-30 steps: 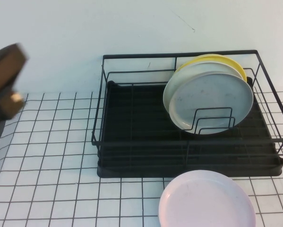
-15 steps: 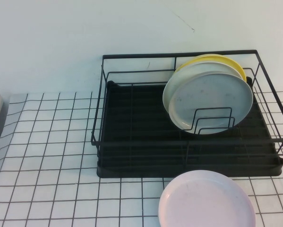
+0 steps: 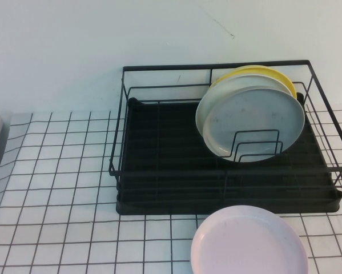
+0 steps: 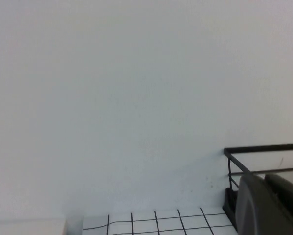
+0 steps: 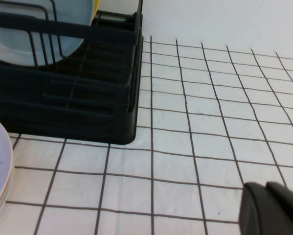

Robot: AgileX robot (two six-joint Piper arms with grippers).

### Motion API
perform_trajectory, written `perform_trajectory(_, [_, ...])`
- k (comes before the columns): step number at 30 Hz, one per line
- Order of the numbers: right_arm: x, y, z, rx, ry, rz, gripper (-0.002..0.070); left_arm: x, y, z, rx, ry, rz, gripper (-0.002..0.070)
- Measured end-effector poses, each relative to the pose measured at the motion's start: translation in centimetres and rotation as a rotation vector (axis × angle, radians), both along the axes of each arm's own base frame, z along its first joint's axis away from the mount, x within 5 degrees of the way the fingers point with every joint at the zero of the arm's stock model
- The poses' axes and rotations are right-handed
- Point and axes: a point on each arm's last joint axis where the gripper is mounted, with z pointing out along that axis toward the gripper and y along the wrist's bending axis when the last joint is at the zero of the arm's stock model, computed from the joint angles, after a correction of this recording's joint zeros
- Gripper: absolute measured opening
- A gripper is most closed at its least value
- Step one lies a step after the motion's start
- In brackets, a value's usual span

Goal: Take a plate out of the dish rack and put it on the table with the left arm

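on the gridded table (image 3: 56, 188), near the dish rack (image 3: 159, 171), lies the plate (image 3: 249, 242); gripper fingers unclear.

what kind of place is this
Probably a mock kitchen counter for robot tests: a black dish rack holding upright plates, a pink plate lying on the tile-grid table, a plain wall behind.

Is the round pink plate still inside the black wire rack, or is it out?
Out. The round pale pink plate lies flat on the white gridded table, in front of the black wire dish rack.
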Motion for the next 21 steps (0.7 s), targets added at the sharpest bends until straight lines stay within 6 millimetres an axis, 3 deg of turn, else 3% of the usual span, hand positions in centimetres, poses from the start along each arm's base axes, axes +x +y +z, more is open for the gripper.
perform_trajectory(5, [0.0, 0.0, 0.0, 0.000, 0.000, 0.000, -0.0001, 0.2, 0.0, -3.4, -0.088, 0.082, -0.001, -0.0002])
perform_trajectory(17, [0.0, 0.0, 0.0, 0.000, 0.000, 0.000, -0.0001, 0.0, -0.4, -6.7, -0.073, 0.441, -0.023, -0.0002])
perform_trajectory(21, [0.0, 0.0, 0.0, 0.000, 0.000, 0.000, -0.0001, -0.1, -0.4, -6.9, -0.078, 0.462, -0.021, -0.0002])
